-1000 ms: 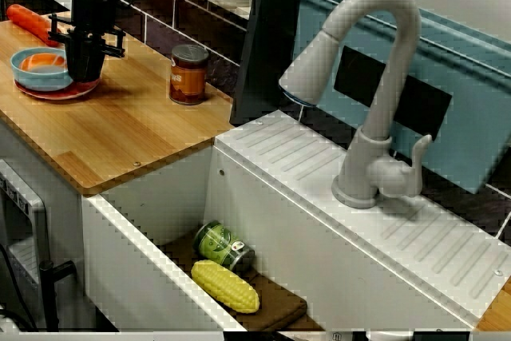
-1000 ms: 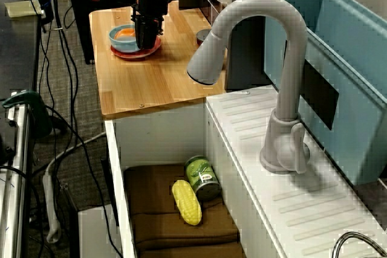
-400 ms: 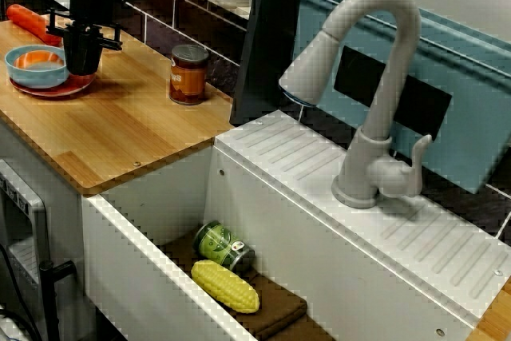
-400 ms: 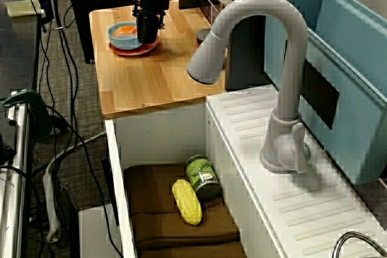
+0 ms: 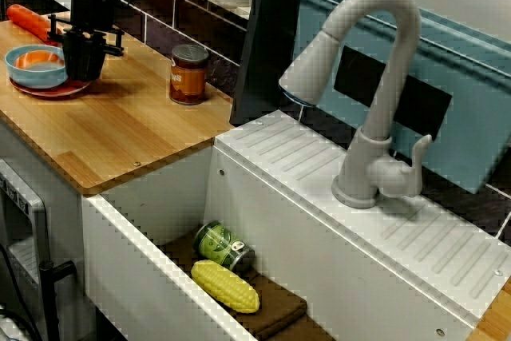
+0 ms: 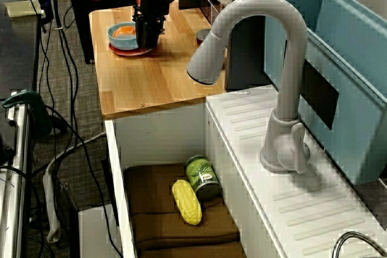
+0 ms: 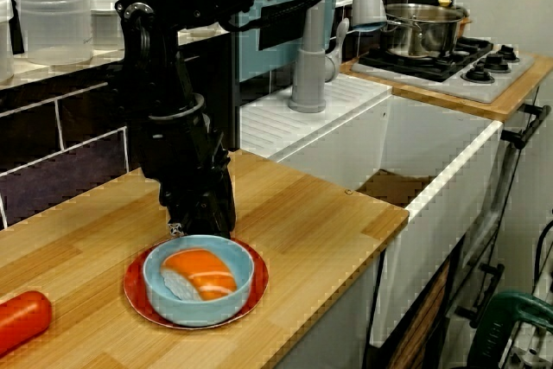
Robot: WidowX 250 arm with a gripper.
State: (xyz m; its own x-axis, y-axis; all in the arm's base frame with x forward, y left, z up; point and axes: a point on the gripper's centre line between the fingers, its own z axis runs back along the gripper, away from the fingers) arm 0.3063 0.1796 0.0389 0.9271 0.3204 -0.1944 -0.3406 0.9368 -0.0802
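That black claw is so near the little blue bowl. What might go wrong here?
The gripper sits close behind the blue bowl; a sideways nudge might tip it and spill the salmon sushi. The bowl only rests on the red plate, so both might slide on the wooden counter.

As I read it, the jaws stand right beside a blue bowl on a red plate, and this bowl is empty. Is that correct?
One part is wrong. The jaws stand right beside the blue bowl on the red plate, but the bowl holds a piece of salmon sushi, as the low view along the counter shows.
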